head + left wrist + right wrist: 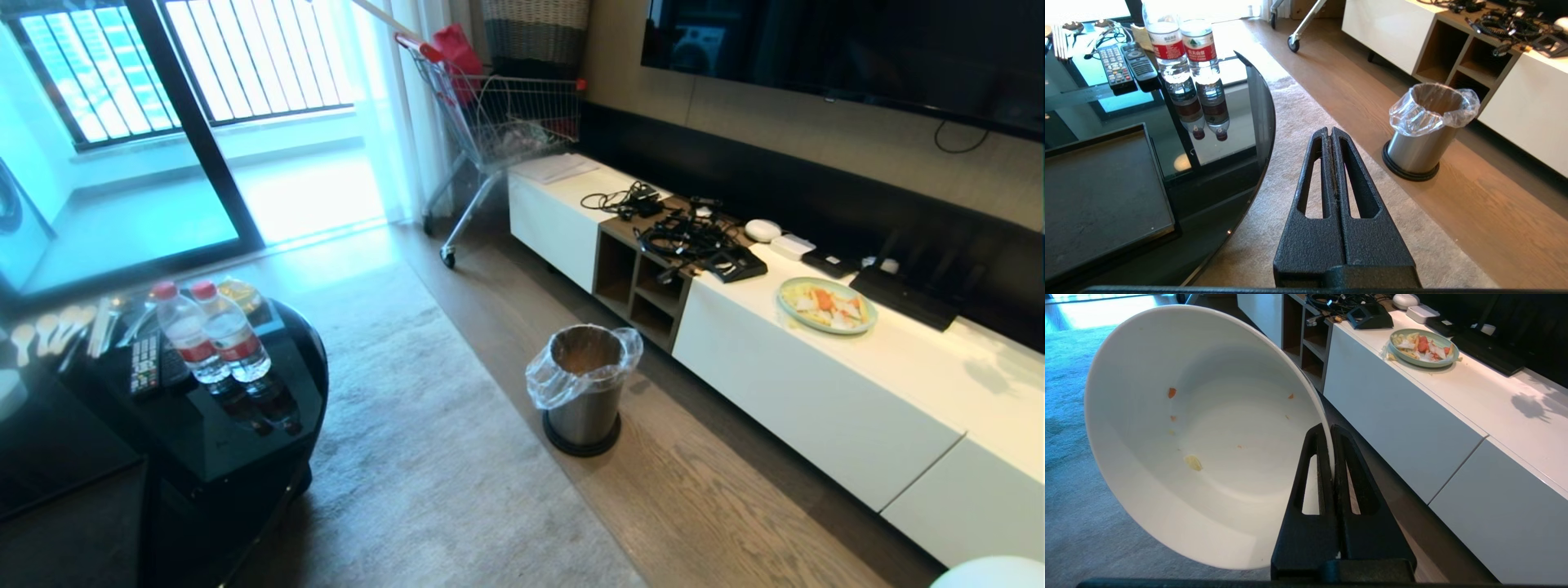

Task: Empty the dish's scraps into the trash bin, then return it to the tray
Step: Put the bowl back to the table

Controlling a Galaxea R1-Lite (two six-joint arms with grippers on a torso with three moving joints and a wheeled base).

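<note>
Living-room floor of pale wood planks and a grey rug [424, 457] fills the head view, with a long low white media cabinet [816, 384] along the wall on the right. Between rug and cabinet stands the small cylindrical brushed-steel trash bin [584, 392], upright on its black base ring, a clear plastic liner bag folded over its rim. On the cabinet top lies a flat pale-green plate [827, 305] of orange and pale food pieces, beside a tangle of black cables [678, 237]. At left, a round black glass tabletop [245, 441] carries two clear water bottles with red caps [208, 331] and black remote controls [145, 363]. A large flat black rectangular tray [1098, 196] rests on that tabletop, seen from the left wrist.

The left gripper [1330, 132] hangs above the rug near the tabletop edge, jaws pressed together and holding nothing. The right gripper [1329, 430] has its jaws pinching the rim of the glossy white round deep bowl [1200, 437], held tipped on its side above the rug near the cabinet. A few tiny orange and pale yellow scraps [1192, 462] cling inside.
</note>
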